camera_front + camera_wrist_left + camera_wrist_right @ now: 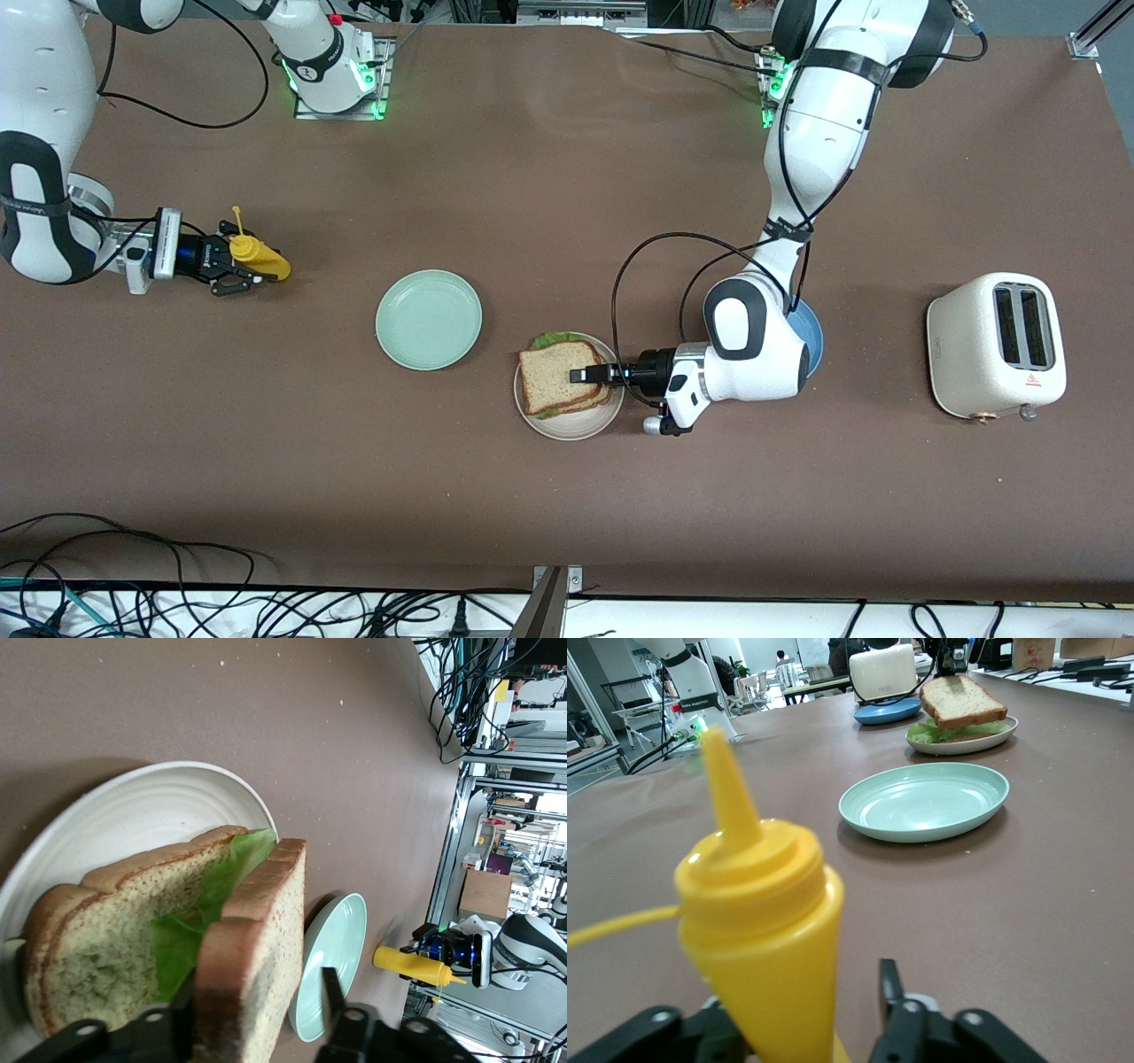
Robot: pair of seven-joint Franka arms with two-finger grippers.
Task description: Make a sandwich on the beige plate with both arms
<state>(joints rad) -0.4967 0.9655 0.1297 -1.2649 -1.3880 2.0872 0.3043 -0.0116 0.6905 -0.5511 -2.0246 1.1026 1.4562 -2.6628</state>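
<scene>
Brown matte table [549, 177], white toaster [997, 344] near left arm's end. Sandwich [560, 379] on round beige plate [567, 427]. Left gripper [592, 375] spread around top slice. Right gripper [237, 268] spread around yellow squeeze bottle [259, 255]. Right wrist view: room, people.

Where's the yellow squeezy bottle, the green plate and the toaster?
Yellow plastic squeeze bottle [259, 255], front view, on its body.
Round mint-green plate [429, 319], front view, on its bare middle.
Cream two-slot toaster [974, 341], front view, on its side wall.

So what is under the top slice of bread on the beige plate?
Under the top slice lies a green lettuce leaf, then a second bread slice on the beige plate. Most of the leaf is covered, so anything else there cannot be seen.
</scene>
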